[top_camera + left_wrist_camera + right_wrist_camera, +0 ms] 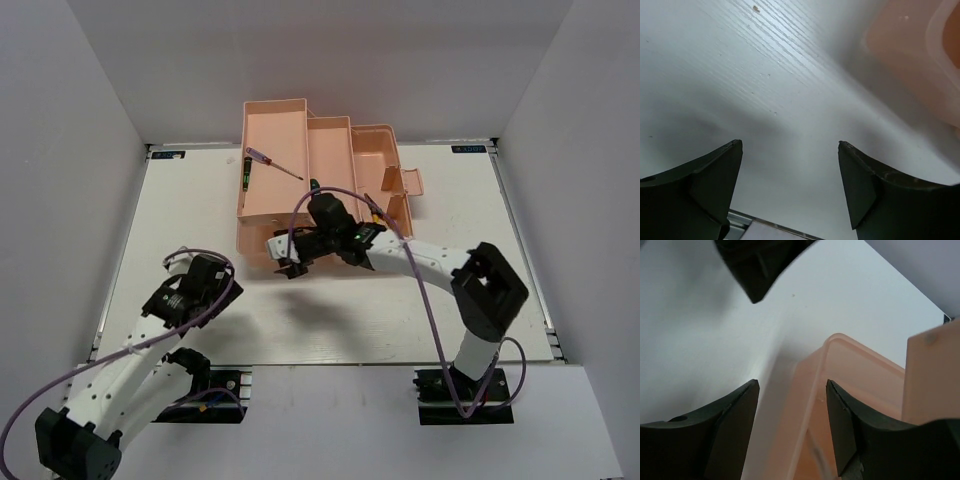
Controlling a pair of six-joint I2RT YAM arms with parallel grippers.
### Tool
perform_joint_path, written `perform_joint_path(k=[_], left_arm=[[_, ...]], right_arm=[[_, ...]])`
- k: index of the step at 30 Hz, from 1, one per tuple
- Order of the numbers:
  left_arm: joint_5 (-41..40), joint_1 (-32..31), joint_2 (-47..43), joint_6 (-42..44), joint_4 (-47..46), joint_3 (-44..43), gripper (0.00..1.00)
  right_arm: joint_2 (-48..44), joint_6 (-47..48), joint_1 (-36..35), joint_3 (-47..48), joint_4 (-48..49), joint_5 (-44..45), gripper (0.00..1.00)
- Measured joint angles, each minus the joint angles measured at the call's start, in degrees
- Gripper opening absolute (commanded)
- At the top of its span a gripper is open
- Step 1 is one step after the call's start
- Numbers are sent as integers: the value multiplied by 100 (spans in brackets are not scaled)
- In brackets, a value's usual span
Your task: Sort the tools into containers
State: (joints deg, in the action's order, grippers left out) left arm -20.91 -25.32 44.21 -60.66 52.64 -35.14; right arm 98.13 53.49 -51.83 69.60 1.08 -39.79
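The salmon-pink toolbox [330, 150] stands open at the back middle of the table, its trays stepped out to the left. In its leftmost tray [275, 125] lie a thin red-and-blue screwdriver [276, 165] and a green-handled screwdriver [245, 172]. My right gripper [288, 263] is at the toolbox's front left corner. Seen from the right wrist, this gripper [792, 382] is open and straddles a pink tray rim [812, 390], holding nothing. My left gripper [226, 283] hangs over bare table to the left. In the left wrist view it [790, 143] is open and empty. Other tools are hidden.
A latch tab [414, 183] sticks out on the toolbox's right side. White walls enclose the table on three sides. The left arm's dark gripper body [760, 265] shows close in front of my right gripper. A pink toolbox corner [920, 55] lies ahead of my left gripper.
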Motion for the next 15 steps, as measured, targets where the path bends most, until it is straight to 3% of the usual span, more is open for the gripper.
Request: perform_joint_path(k=[6,11,12,15], left_arm=[[264,0,-494,-365,-39,46,90],[605,0,-686,-601,-341,422,88],[693,0,-734,-651,-404,538,88],[911,0,-831,-791,-721,868,68]], right_arm=[[1082,247,-433,750,179,1104,62],[1818,374,-612,1447,-4,2026,54],[1919,376,-632,1537,-22,2205,51],[2035,352,-636,1646,-214,2494,15]])
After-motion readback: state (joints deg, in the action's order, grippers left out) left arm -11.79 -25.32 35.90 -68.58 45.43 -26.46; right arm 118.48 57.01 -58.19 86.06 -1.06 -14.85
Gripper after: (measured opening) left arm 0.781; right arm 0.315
